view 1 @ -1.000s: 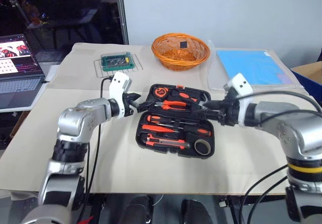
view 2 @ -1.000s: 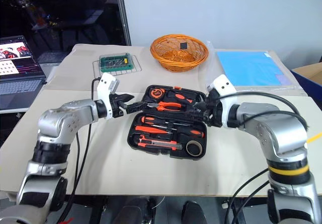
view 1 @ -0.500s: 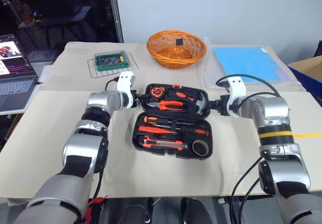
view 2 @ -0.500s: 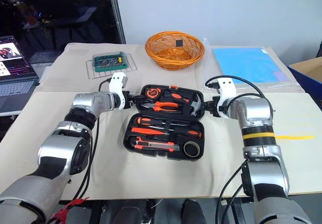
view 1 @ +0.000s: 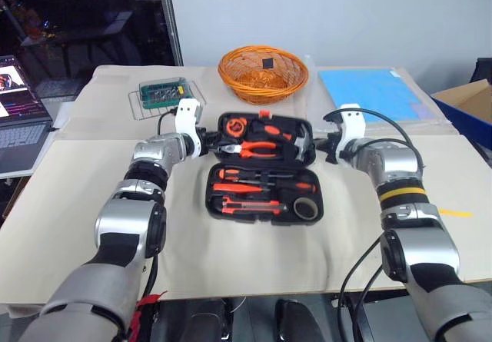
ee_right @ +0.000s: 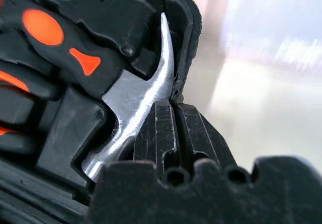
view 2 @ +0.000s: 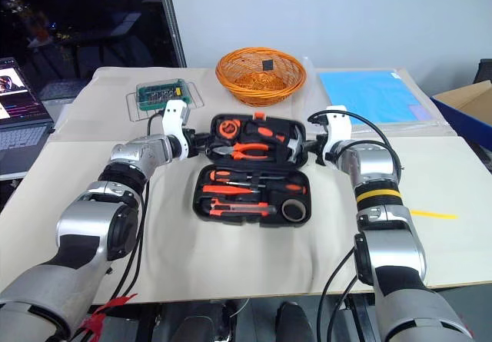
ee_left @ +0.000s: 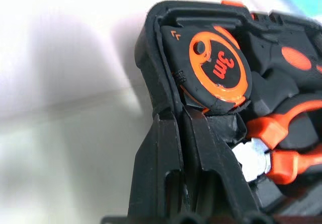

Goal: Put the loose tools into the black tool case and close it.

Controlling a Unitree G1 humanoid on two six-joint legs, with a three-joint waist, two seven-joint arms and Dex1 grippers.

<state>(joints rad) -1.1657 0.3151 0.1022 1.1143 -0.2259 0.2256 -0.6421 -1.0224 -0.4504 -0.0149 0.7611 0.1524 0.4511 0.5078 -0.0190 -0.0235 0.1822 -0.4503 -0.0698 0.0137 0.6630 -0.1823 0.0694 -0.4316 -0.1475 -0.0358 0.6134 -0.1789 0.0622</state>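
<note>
Here the left claw (ee_left: 183, 133) is clenched on the left rim of the lid of the black tool case (view 1: 263, 168), beside the tape measure (ee_left: 217, 68). The right claw (ee_right: 176, 128) is pinched on the lid's right rim, next to the hammer (ee_right: 133, 110). The case lies open on the surface (view 1: 69, 204), its lid tilted up at the far side, with screwdrivers (view 1: 254, 177), utility knife (view 1: 250, 204) and tape roll (view 1: 306, 208) seated in the near half. Beyond stand an orange basket (view 1: 263, 73) and a blue sheet (view 1: 369, 92).
</note>
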